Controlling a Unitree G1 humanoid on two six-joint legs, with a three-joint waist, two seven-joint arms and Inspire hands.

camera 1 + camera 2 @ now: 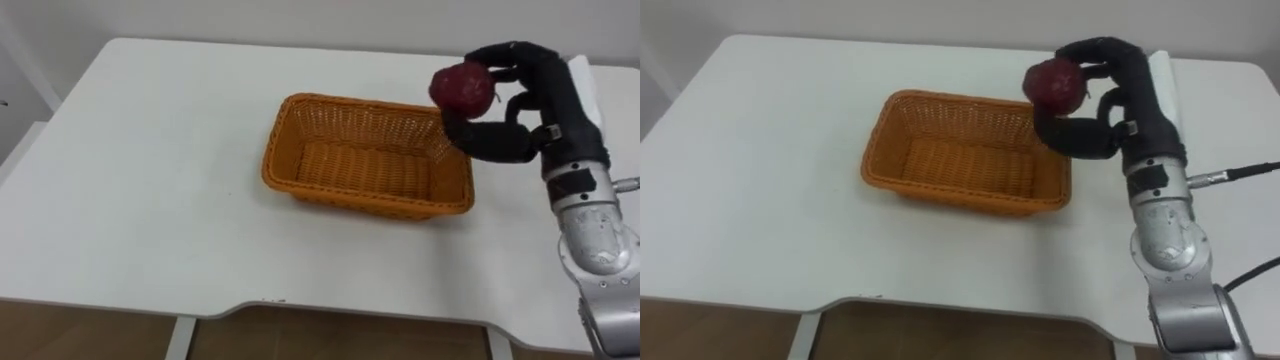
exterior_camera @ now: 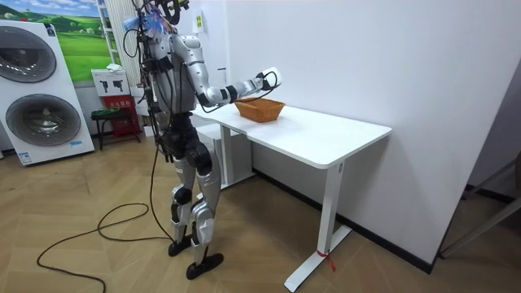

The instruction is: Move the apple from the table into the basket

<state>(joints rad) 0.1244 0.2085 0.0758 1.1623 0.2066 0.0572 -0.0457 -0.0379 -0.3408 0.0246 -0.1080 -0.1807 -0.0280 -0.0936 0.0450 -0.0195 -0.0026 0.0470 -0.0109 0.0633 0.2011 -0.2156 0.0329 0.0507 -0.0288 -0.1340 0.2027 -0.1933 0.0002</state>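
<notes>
Room view places me standing at the long side of the table (image 2: pixel 326 137), right arm stretched out over the basket (image 2: pixel 260 109), with washing machines (image 2: pixel 37 89) behind me at that view's left; the print on their panels is too small to read. Eye views add the detail: my right hand (image 1: pixel 535 100) has fingers curled over and thumb under the dark red apple (image 1: pixel 463 88), holding it in the air above the basket's far right corner. Apple is roundish; I cannot tell a long axis or which way its stem points.
</notes>
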